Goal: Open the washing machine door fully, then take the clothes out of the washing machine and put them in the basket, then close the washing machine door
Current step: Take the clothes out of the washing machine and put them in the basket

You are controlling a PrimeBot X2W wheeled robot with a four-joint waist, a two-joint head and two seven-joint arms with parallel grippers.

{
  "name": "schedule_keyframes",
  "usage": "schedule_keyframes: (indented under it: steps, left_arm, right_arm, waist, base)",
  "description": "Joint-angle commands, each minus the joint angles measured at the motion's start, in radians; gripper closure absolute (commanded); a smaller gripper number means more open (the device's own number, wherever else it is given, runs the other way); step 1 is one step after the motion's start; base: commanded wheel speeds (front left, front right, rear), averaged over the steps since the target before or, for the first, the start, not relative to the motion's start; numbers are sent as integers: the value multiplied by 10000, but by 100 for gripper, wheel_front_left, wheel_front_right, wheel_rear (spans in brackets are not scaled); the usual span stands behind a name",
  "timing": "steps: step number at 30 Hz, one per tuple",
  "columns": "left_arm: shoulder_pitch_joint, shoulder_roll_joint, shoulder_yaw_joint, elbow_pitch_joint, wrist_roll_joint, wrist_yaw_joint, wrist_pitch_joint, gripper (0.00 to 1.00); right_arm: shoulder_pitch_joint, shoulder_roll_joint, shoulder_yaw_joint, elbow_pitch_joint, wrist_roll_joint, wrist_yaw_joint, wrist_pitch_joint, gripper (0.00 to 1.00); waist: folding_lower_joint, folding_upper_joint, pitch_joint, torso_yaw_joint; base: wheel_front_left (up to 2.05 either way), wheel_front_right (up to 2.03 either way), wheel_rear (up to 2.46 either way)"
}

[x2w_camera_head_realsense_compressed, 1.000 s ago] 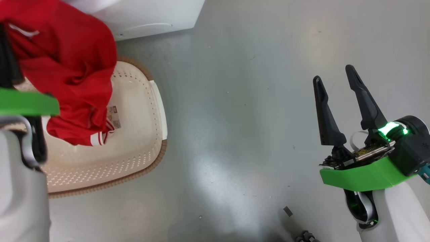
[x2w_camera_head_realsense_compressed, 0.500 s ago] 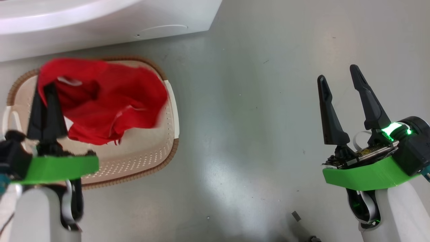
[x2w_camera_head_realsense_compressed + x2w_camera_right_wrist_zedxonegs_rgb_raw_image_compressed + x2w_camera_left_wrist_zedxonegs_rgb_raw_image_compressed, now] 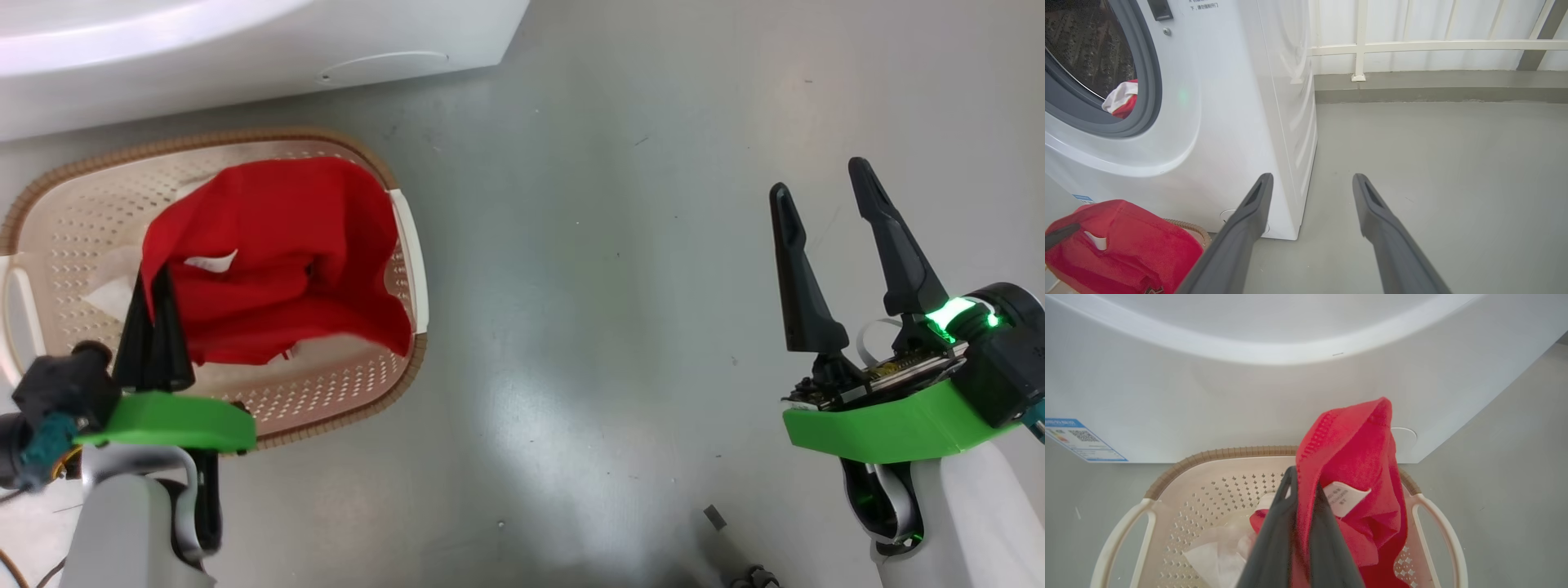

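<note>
left wrist view: the left claw (image 3: 1299, 490) is pressed together, pinching a fold of the red clothes (image 3: 1359, 457). the cloth hangs over the basket (image 3: 1208, 455), which sits on the floor (image 3: 1515, 477) just in front of the washing machine (image 3: 1208, 396). the right claw (image 3: 819, 178) is spread wide with nothing in it. one more red and white piece (image 3: 1120, 102) lies inside the drum (image 3: 1081, 49). the cloth looks soft, light and floppy, so it will droop and may catch on the rim. best to pinch a thick bunched fold, not a thin edge.
</note>
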Motion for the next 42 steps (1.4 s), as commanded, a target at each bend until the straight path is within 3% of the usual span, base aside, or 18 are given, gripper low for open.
schedule_keyframes:
  steps: [1, 11, 25, 26, 27, 28, 35, 42]
  left_arm:
    - [-159, 239, 366, 420, -132, -5, -35, 100]
    - [-1548, 475, 453, 3710, -133, -151, -61, 100]
    - [-2887, 640, 596, 6438, 54, -260, -63, 100]
    - [-2989, 647, 587, 6612, 88, -299, -64, 58]
    - [-3031, 636, 581, 6643, 106, -314, -64, 33]
    - [-3067, 626, 579, 6642, 122, -327, -64, 0]
    - [-3062, 475, 941, 6088, -146, -627, -64, 0]
    - [-2468, 311, 1135, 4325, 41, -794, -64, 0]
  right_arm:
    - [250, -29, 207, -203, 65, 63, -63, 0]
    - [98, -29, 367, -170, 149, 63, -63, 0]
    - [-62, -29, 329, -170, 160, 63, -63, 0]
    - [-67, -29, 339, -164, 146, 63, -63, 0]
    - [-67, -29, 339, -168, 144, 63, -63, 0]
    - [-67, -29, 330, -172, 144, 63, -63, 0]
    - [-54, -29, 228, -151, 113, 63, -63, 0]
    - [-13, -29, 138, -130, 66, 63, -63, 0]
  waist:
    - [0, -1, 30, -51]
    - [0, -1, 186, -251]
    - [0, -1, 405, -415]
    - [0, -1, 400, -420]
    - [0, -1, 394, -412]
    - [0, -1, 388, -400]
    - [0, -1, 281, -253]
    - [0, -1, 76, -150]
  base:
    - [0, 0, 0]
    - [0, 0, 0]
    - [0, 0, 0]
    - [0, 0, 0]
    - [0, 0, 0]
    - [0, 0, 0]
    - [0, 0, 0]
    - [0, 0, 0]
